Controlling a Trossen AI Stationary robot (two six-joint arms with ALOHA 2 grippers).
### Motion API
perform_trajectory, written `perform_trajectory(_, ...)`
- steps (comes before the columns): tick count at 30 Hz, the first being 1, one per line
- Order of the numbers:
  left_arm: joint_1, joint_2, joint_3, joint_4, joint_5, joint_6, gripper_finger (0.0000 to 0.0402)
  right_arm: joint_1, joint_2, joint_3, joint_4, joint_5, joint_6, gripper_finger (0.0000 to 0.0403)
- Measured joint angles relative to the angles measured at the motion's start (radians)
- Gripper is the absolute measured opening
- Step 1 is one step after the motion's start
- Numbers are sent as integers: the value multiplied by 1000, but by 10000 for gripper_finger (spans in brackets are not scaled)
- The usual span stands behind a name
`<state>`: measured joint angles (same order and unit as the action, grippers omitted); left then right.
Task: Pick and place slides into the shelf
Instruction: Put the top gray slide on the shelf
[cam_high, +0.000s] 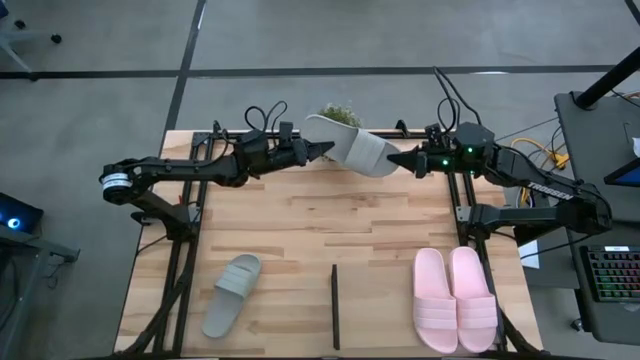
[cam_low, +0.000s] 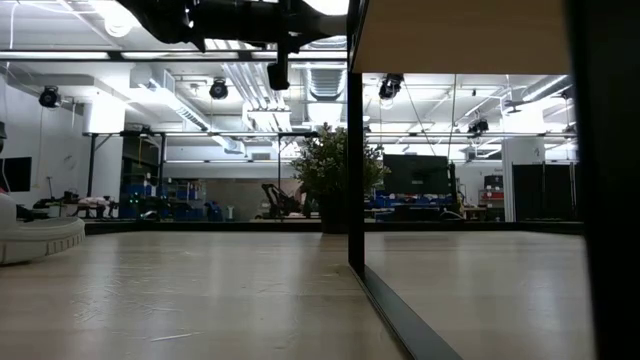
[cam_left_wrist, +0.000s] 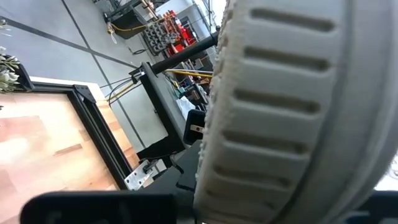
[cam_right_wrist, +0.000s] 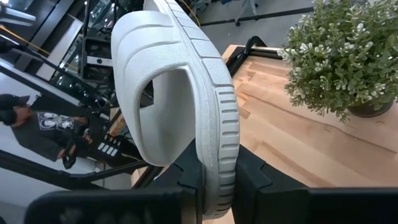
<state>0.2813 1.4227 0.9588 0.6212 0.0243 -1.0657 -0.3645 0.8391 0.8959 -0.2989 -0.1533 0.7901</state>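
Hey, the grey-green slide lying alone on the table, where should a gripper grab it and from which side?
Probably from above, fingers across the strap of the grey-green slide. It lies flat on the table, sole down, strap up near its far end, with open wood on both long sides.

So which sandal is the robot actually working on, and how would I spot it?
Look at the table's far edge by the small potted plant. There the left gripper and right gripper hold one off-white slide between them. It is the only sandal lifted off the wood.
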Motion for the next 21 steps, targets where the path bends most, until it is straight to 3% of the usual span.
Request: perform_trajectory(21,-2,0,0,0,1,-2,47,0,-23,0,-5,-11,2,45)
